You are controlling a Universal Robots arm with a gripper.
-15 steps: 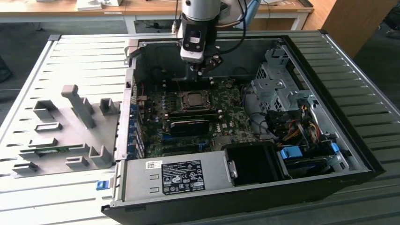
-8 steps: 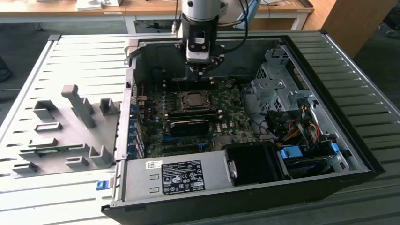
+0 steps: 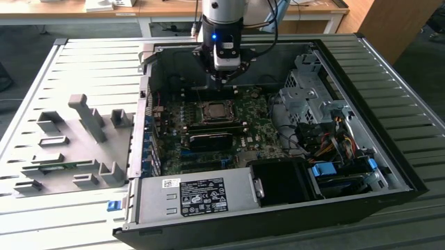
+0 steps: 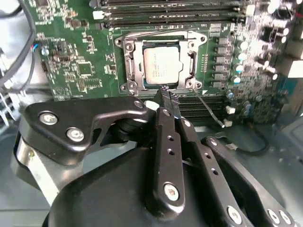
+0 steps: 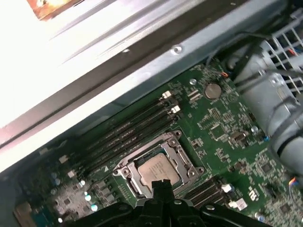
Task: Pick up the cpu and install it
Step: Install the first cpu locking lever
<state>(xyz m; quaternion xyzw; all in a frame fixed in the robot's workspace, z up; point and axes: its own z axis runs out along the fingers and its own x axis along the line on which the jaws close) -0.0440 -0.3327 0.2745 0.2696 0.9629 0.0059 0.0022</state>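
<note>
CPU seated flat in the socket frame on the green motherboard, silver top plate up; seen in both wrist views and the exterior view. Pincer hangs above the board just beside the socket edge, fingers pressed together, holding nothing, tips clear of the chip. Memory slots run alongside the socket, between it and the case wall. In the exterior view the arm reaches down into the open computer case, which lies on its side on the slatted counter. Drive cage and cable bundle sit toward the exterior view's right. Grey fixture blocks stand on the counter outside the case, toward the exterior view's left.
</note>
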